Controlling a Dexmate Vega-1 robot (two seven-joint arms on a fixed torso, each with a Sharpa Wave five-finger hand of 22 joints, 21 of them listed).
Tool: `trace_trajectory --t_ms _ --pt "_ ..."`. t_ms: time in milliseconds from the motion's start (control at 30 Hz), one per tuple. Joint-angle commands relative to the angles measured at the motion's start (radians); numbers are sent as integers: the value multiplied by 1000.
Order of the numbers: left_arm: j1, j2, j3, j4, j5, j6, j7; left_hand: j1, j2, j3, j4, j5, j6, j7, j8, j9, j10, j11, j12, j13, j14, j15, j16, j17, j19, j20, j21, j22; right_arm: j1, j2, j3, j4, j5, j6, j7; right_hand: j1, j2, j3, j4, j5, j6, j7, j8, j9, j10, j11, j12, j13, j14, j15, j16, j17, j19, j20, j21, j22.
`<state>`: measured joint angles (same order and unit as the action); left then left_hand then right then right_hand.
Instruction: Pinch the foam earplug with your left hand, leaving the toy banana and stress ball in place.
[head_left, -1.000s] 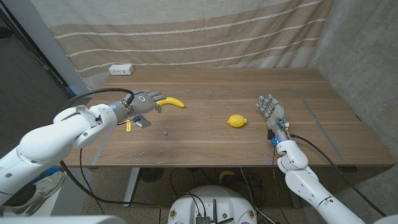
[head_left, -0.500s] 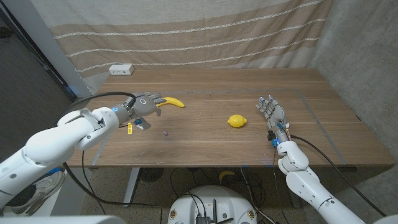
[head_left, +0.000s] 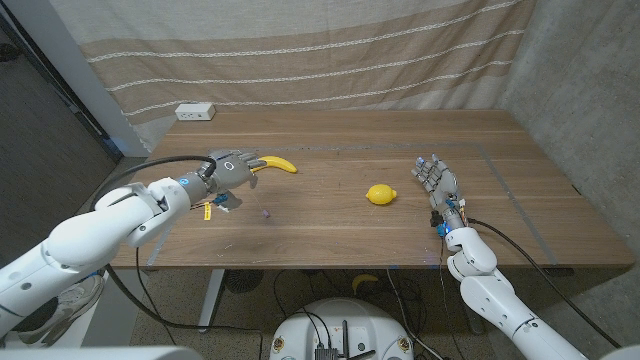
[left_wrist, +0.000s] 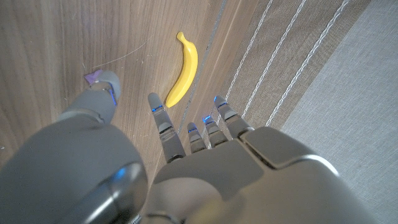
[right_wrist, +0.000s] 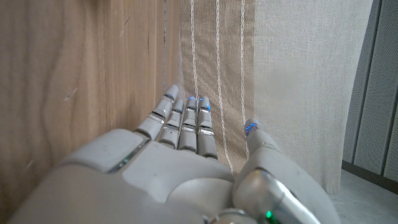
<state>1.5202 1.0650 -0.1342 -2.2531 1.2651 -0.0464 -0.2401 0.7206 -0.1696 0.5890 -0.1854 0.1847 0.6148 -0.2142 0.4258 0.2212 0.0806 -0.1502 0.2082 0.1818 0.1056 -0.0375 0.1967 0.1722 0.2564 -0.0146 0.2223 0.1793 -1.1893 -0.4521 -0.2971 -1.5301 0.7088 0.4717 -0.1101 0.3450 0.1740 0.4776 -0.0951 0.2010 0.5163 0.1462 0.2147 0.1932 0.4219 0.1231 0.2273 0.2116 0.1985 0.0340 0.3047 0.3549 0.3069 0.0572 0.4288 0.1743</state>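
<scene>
A small purple foam earplug lies on the wooden table, near and to the right of my left hand. That hand hovers with fingers apart and holds nothing. In the left wrist view the earplug shows just past the thumb tip of my left hand. The yellow toy banana lies just beyond the fingertips, apart from them. The yellow lemon-shaped stress ball sits mid-table. To its right my right hand stands with fingers straight and empty.
A white power strip lies at the table's back left edge. A striped curtain hangs behind the table. A grey wall stands close on the right.
My left forearm has swung slightly in toward the table's middle, while the hand has stayed almost where it was beside the banana. The objects and right hand have not moved.
</scene>
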Motion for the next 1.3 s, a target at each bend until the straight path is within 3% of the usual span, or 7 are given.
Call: trace_trajectory --t_ms 33,100,467,1300 --pt "14 41 21 65 -30 9 129 15 1 -9 2 3 17 2 12 7 12 -9 4 0 16 -67 5 3 16 -1 7 2 4 7 -3 7 1 -1 -2 -11 1 1 2 1 9 4 4 1 12 0 8 6 8 3 -2 2 11 1 -4 5" --pt "10 49 29 74 -40 12 132 28 1 -20 3 3 46 5 28 9 35 -15 7 0 28 -72 4 3 21 -2 6 2 5 7 -3 8 1 0 -3 -11 1 1 2 1 10 3 4 1 13 -2 8 6 9 2 -1 2 12 1 -5 5" --pt "-37 99 93 118 -96 27 167 49 12 -37 7 1 91 5 53 12 58 -18 6 -1 43 -76 1 3 38 -6 6 3 11 8 -5 6 -8 -6 -13 -12 1 1 3 1 12 6 2 2 15 -1 8 6 9 3 -2 2 13 1 -8 5" --pt "-124 202 248 184 -190 74 299 71 41 -52 14 -5 105 12 64 15 77 -22 2 -1 55 -81 -2 4 48 -7 4 5 15 10 -6 11 -8 -11 -17 -14 0 2 2 1 20 7 1 2 22 2 8 7 10 4 -3 2 15 2 -13 5"
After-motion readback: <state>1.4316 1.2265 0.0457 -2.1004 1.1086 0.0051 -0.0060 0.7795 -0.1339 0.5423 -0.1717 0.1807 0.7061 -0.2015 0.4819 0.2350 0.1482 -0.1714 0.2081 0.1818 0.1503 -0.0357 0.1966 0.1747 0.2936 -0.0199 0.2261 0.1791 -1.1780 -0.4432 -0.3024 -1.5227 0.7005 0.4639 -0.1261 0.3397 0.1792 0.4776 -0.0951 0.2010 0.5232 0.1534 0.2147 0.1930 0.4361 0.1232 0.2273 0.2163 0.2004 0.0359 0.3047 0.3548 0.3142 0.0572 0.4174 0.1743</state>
